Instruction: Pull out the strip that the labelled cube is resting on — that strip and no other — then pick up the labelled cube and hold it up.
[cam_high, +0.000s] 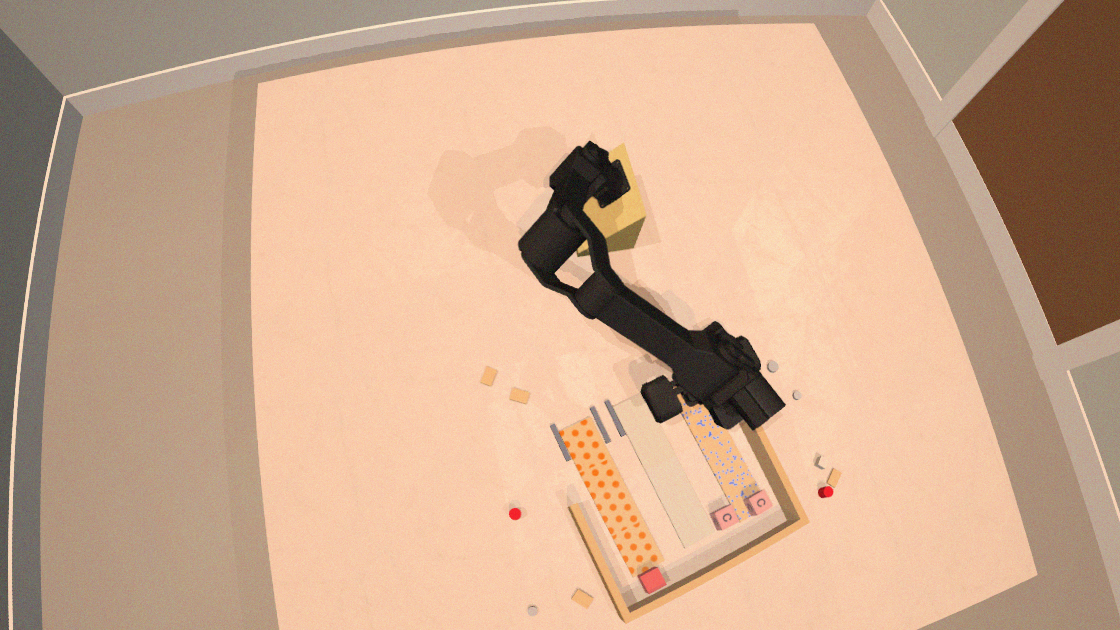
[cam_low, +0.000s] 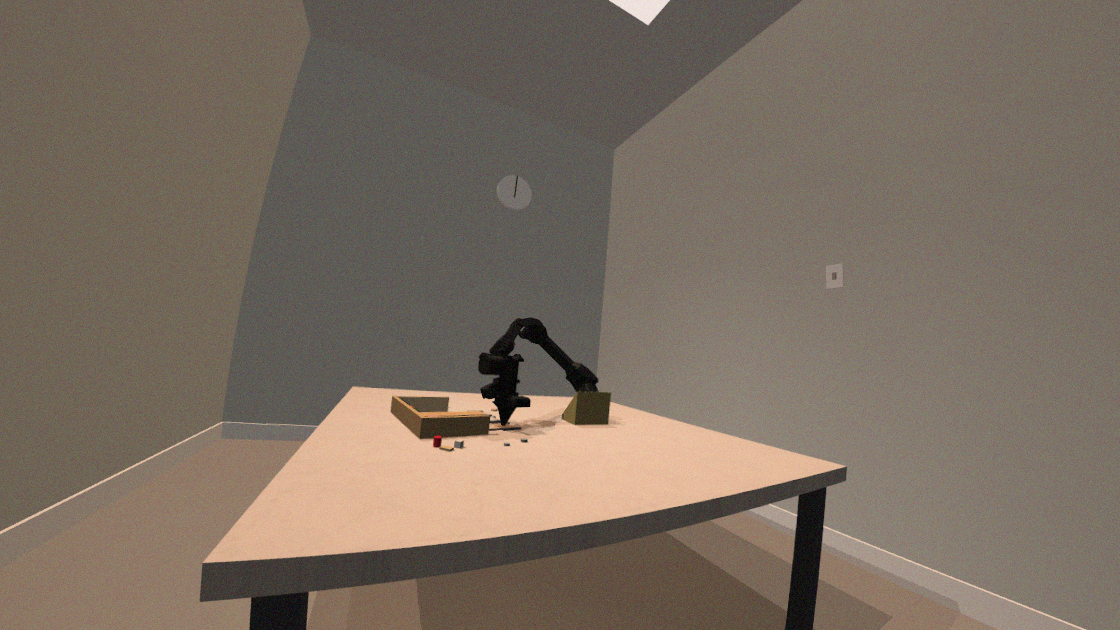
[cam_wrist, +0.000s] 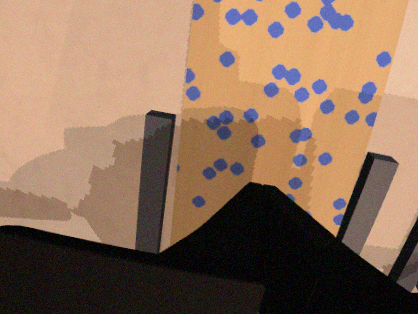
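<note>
My gripper (cam_low: 504, 423) (cam_wrist: 258, 197) is shut and empty, its tips low over the near end of the blue-speckled strip (cam_high: 716, 446) (cam_wrist: 260, 50). The arm hides that end in the top view. Two pink cubes marked C are at the strip's far end: one cube (cam_high: 726, 516) at its left edge, the other cube (cam_high: 758, 502) at its right edge. I cannot tell which rests on it. A plain grey strip (cam_high: 657, 470) lies left of it. An orange-dotted strip (cam_high: 610, 485) lies further left, with a red cube (cam_high: 651, 579) at its far end; no label shows on it.
A low wooden wall (cam_high: 596, 557) (cam_low: 454, 426) borders the strips on three sides. Dark upright rails (cam_high: 560, 441) (cam_wrist: 156, 180) (cam_wrist: 371, 205) flank strip ends; one stands on each side of my fingers. A red cylinder (cam_high: 514, 514) and several small blocks and discs lie outside the wall.
</note>
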